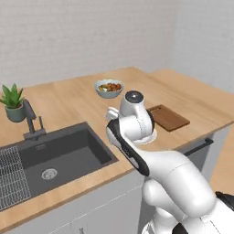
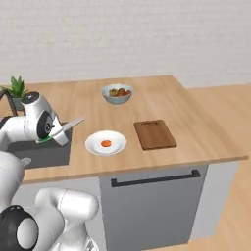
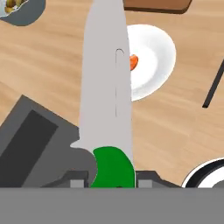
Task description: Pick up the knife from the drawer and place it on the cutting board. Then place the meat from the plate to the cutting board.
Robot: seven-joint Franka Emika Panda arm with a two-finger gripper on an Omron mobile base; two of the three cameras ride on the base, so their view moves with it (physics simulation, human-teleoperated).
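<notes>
My gripper (image 2: 51, 137) is shut on the green handle (image 3: 113, 168) of the knife (image 2: 71, 124). It hangs above the counter at the sink's right edge. The silver-grey blade (image 3: 105, 87) points toward the white plate (image 2: 106, 142), which holds the small orange-red meat (image 2: 106, 143). In the hand view the blade covers part of the plate (image 3: 153, 61) and of the meat (image 3: 134, 62). The dark-brown cutting board (image 2: 155, 134) lies bare to the right of the plate, also seen in the left base view (image 1: 168, 117). The drawer is out of view.
A grey-blue bowl (image 2: 117, 93) of mixed food stands behind the plate. The dark sink (image 1: 55, 155) with its faucet (image 1: 32, 121) and a potted plant (image 1: 13, 103) lie to the left. A grey cabinet front with a dark bar handle (image 2: 155, 179) sits below the counter edge.
</notes>
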